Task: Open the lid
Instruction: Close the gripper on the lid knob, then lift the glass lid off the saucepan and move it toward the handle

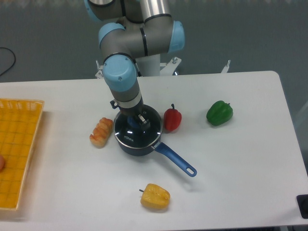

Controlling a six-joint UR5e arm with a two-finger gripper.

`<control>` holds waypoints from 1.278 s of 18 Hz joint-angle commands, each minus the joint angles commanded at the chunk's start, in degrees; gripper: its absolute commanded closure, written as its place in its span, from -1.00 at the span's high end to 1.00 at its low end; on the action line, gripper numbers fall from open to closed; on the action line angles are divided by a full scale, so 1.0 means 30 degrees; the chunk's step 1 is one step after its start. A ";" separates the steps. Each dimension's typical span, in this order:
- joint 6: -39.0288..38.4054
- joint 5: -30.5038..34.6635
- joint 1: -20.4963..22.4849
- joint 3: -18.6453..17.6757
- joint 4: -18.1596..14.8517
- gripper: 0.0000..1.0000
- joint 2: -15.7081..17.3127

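The lid (131, 135) is a round clear glass disc with a metal rim and small white lettering. It lies flat on the dark blue saucepan (139, 148), whose long blue handle (175, 159) points to the lower right. My gripper (135, 121) comes straight down onto the lid's centre, at the blue knob. The wrist and fingers hide most of the knob. I cannot tell whether the fingers are closed on it.
A red pepper (172, 119) touches the pan's right side and a croissant (101, 132) lies just left of it. A green pepper (219, 112) sits to the right, a yellow pepper (155, 196) in front. A yellow basket (17, 149) stands at the left edge.
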 joint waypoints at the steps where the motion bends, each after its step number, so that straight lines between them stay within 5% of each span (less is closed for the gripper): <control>1: -0.0029 -0.0029 0.0000 0.0030 -0.0059 0.19 0.0000; 16: 0.0000 -0.0146 0.0234 0.1639 -0.1934 0.02 0.0000; 23: 0.0496 -0.0584 0.0293 0.3248 -0.1934 0.01 -0.0466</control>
